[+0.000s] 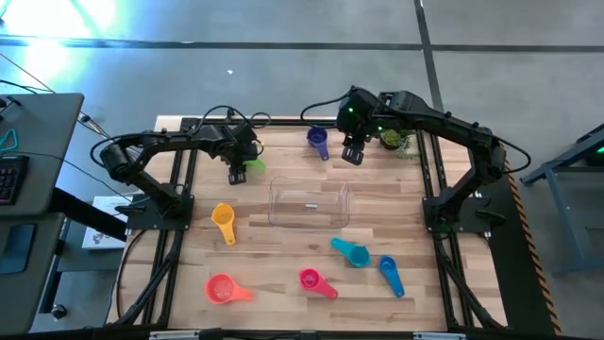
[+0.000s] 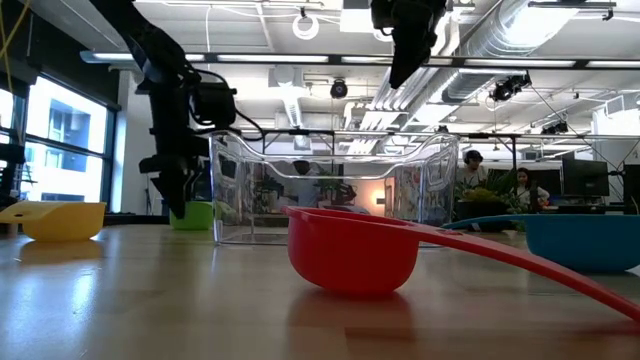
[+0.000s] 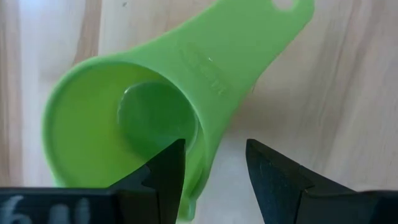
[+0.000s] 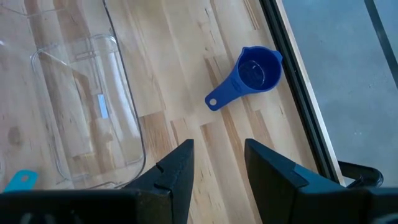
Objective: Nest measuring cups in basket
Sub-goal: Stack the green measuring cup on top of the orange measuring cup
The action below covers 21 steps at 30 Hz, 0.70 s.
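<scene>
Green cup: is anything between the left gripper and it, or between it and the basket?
Nothing visible. The left gripper hangs open right over the green cup, one finger at its rim. Bare table separates the cup from the empty basket.

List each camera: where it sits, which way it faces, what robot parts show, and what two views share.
High: above, straight down on the table; both arms, basket.
Low: table height, looking level past the pink cup; both arms hang from above.
Left wrist: on the left arm, above the green cup; left gripper open.
Right wrist: on the right arm, facing the purple cup; right gripper open.
Shared: high and right wrist both show basket and purple cup.
</scene>
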### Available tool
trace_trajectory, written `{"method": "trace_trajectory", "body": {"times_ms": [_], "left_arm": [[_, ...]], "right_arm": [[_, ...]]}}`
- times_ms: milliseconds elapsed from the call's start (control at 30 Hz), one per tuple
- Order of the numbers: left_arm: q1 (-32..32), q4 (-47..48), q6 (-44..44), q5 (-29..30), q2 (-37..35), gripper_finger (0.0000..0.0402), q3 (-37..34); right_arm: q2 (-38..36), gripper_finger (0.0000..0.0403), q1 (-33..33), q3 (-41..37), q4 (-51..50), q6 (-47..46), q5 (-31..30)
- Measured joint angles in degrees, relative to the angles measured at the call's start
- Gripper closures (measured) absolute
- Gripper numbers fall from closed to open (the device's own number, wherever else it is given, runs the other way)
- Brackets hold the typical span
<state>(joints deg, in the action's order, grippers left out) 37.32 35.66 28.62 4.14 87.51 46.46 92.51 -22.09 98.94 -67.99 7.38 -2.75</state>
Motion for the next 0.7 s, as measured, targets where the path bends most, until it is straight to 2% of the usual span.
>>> {"method": "trace_trajectory", "body": {"times_ms": [167,467,700], "left_arm": [[0.0,-0.06,0.0,0.07,-0.01,0.0261,0.0],[0.02,-0.13,0.36,0.17,-0.01,0.0342,0.0],[0.0,-0.13,1.04,0.17,-0.01,0.0386,0.0]], "right_arm": [[0.0,0.0268,-0.01,0.0,0.01,0.11,-0.02],[0.0,0.0268,0.0,0.0,0.04,0.13,-0.02],[0.0,0.0268,-0.01,0.0,0.1,0.13,-0.02]]}}
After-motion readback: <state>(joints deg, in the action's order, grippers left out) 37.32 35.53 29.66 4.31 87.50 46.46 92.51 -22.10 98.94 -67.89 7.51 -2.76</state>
